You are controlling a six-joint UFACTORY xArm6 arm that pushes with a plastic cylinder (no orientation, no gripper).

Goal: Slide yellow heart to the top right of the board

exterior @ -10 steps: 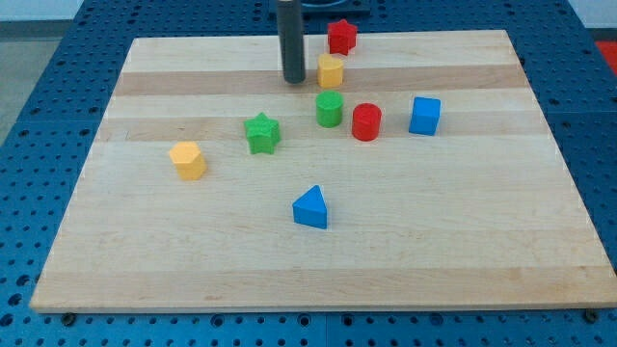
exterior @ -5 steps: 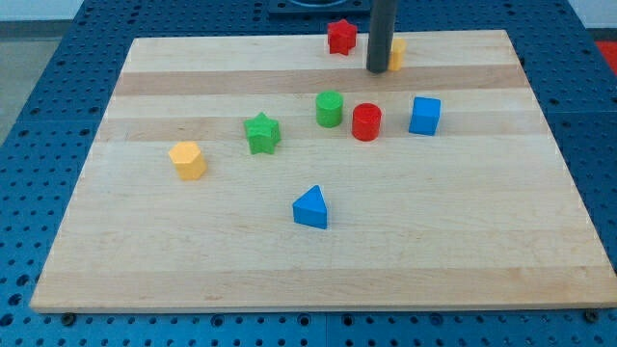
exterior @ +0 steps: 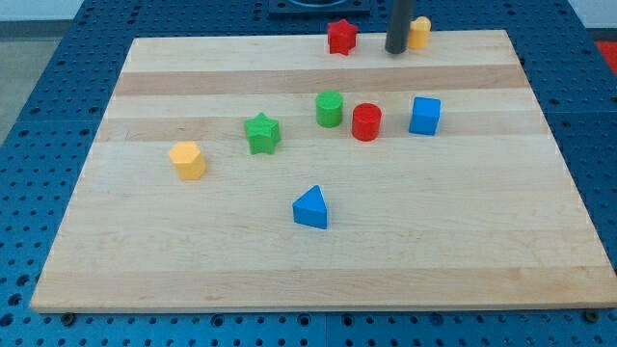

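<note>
1. Yellow heart sits at the board's far edge, right of centre; which way it points is unclear.
2. My tip touches its left side.
3. Bare wood extends rightward to the far-right corner.

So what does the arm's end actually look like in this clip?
Only a plain, straight, dark grey cylindrical rod shows, entering from the view's top; my tip ends blunt. No cables, markings or labels are visible on it.

The rod runs off the view's top and hides the yellow heart's left side.
</note>
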